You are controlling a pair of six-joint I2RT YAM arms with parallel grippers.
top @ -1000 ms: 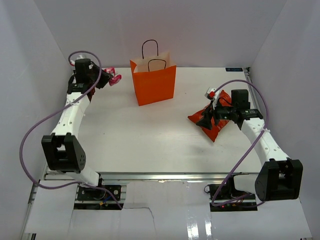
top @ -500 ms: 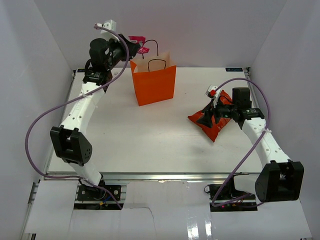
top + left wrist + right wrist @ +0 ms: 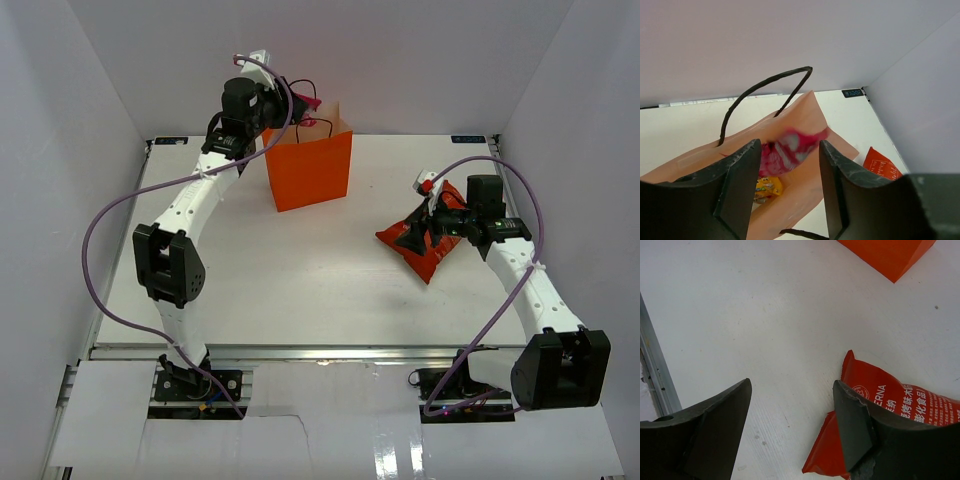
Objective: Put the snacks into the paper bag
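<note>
Pink and blurred, a candy packet (image 3: 790, 150) is showing over the open mouth of the orange paper bag (image 3: 312, 175), which is standing upright at the upper middle of the overhead frame. A yellow packet (image 3: 767, 187) is lying inside. The left gripper (image 3: 790, 145) is hovering above the mouth, jaws spread either side of the pink packet. At right centre, the red chip bag (image 3: 432, 262) is lying on the white table (image 3: 280, 270), and the right gripper (image 3: 791, 385) is hovering over its left end, spread wide and holding nothing.
</note>
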